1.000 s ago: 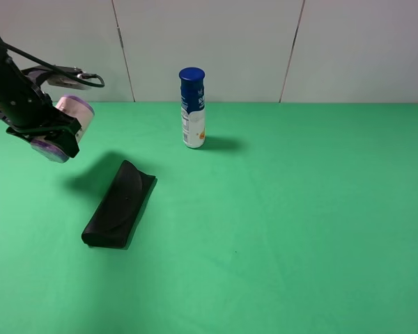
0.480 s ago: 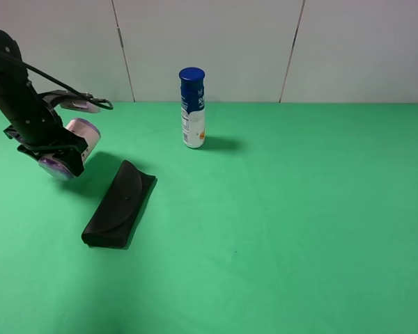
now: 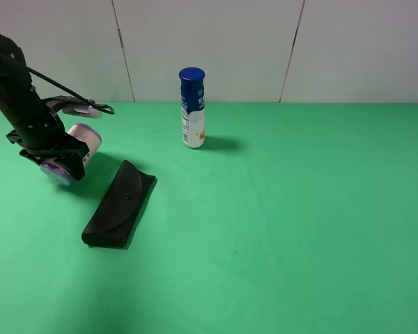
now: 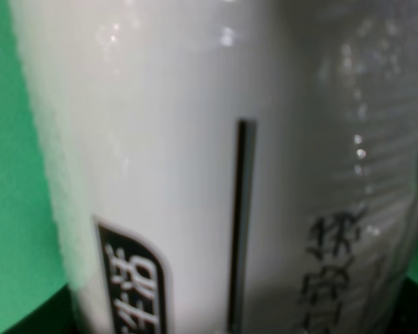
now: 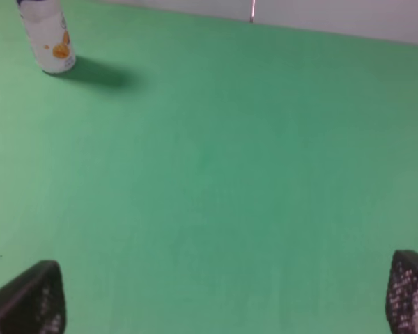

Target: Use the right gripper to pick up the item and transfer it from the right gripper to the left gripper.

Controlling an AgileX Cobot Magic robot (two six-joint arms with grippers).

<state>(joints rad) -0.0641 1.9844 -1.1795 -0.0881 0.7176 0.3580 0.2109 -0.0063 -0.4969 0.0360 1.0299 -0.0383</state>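
The item, a cream canister (image 3: pixel 79 143) with purple lid and purple bottom rim, is held tilted in my left gripper (image 3: pixel 56 150) at the far left, low over the green table (image 3: pixel 285 209). The left gripper is shut on it. In the left wrist view the canister's side (image 4: pixel 195 160) with dark print fills the picture. My right gripper (image 5: pixel 226 300) is out of the exterior view. Its two fingertips (image 5: pixel 29 300) show far apart in the right wrist view, open and empty above bare green cloth.
A tall white bottle with a blue cap (image 3: pixel 192 108) stands at the back middle; it also shows in the right wrist view (image 5: pixel 49 36). A flat black case (image 3: pixel 118 203) lies on the table just right of the left gripper. A white wall runs behind.
The left gripper has moved down and slightly right with the canister, now lower over the table near the black case. Bottle and case have not moved.
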